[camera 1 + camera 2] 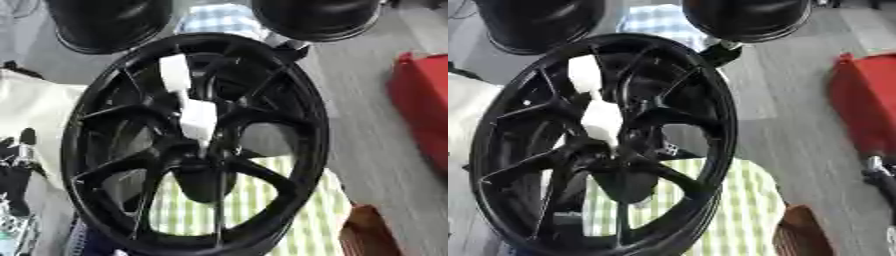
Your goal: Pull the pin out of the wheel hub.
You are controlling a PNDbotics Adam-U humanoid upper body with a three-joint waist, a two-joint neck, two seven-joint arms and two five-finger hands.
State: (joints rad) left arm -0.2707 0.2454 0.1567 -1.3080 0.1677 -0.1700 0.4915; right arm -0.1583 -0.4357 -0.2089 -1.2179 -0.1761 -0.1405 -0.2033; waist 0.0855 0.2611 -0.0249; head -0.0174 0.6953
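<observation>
Right in front of me lies a big black wheel (197,145). It is flat, with its face up. Its thin spokes run from the rim to the hub (203,159) in the middle.

Over the hub I see a white thing, which I take to be the pin (198,120). It has two blocky white parts, one above the other. The low end gets thin and touches the hub. It is still in the wheel.

At the left edge, low down, are dark shapes that look like my left hand (19,150). It is well apart from the pin and lies over a white sheet (39,105). I cannot tell if its fingers are open or curled.

At the right edge of the right eye view is a small silver and black bit. I think it is my right hand (880,172). I cannot tell about its fingers either. It is far from the wheel.

Under the wheel is a green checked cloth (306,220). Two round black things (109,22) sit behind the wheel. A red box (422,100) is off to the right on the grey floor (372,145).
</observation>
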